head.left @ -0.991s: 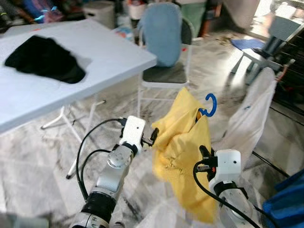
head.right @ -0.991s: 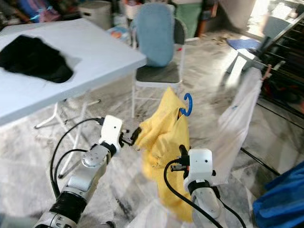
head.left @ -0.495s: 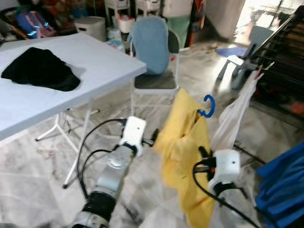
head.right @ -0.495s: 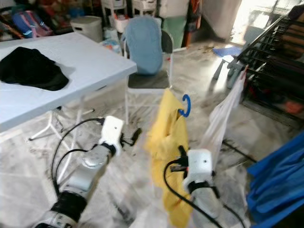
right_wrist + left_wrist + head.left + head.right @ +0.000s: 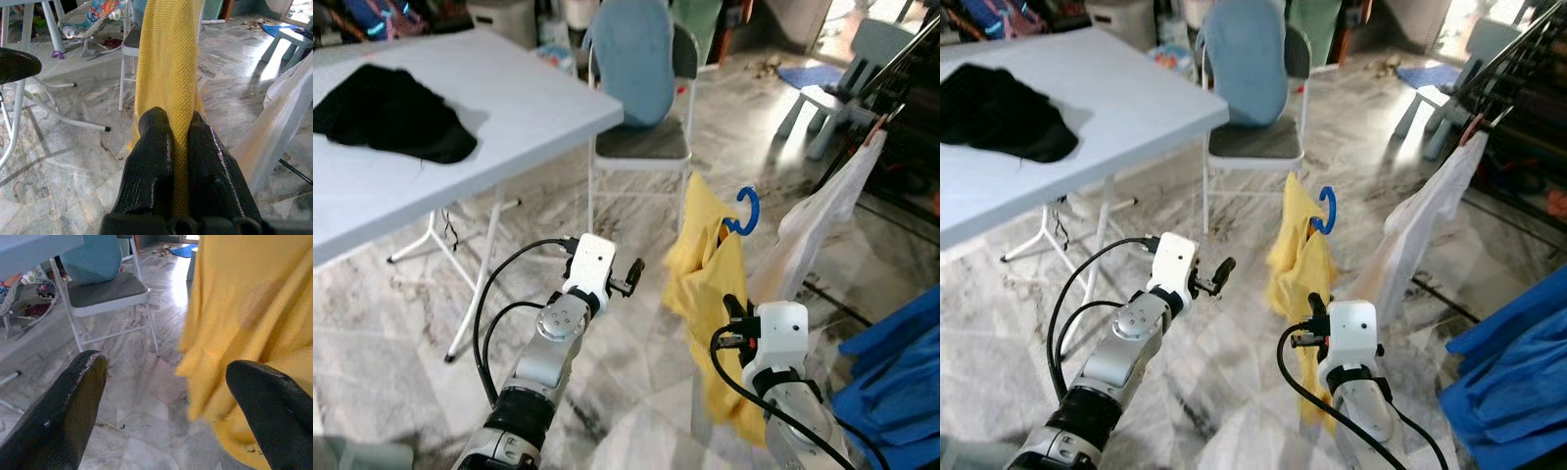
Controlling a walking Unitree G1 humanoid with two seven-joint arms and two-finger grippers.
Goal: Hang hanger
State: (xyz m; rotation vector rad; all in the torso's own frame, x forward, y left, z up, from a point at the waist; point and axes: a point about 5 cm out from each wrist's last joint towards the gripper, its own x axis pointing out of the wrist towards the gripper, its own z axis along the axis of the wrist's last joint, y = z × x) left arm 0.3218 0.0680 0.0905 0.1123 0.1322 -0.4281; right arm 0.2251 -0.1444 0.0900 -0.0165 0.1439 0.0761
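A yellow garment (image 5: 710, 284) hangs on a blue hanger whose hook (image 5: 747, 211) sticks up above it, in the air between my arms. My right gripper (image 5: 732, 311) is shut on the garment's lower part; in the right wrist view the yellow cloth (image 5: 168, 73) is pinched between the two black fingers (image 5: 156, 142). My left gripper (image 5: 631, 274) stands open just left of the garment, apart from it. In the left wrist view its fingers (image 5: 78, 396) are spread wide, with the yellow cloth (image 5: 249, 308) off to one side.
A white garment (image 5: 822, 211) hangs from a dark drying rack (image 5: 911, 69) at the right. Blue cloth (image 5: 891, 362) lies at the lower right. A white folding table (image 5: 509, 127) with a black cloth (image 5: 391, 113) stands on the left, a chair (image 5: 641, 59) behind it.
The yellow garment's edge has swung away from my left gripper, and the cloth now hangs narrower from the hanger. The camera has shifted as I moved.
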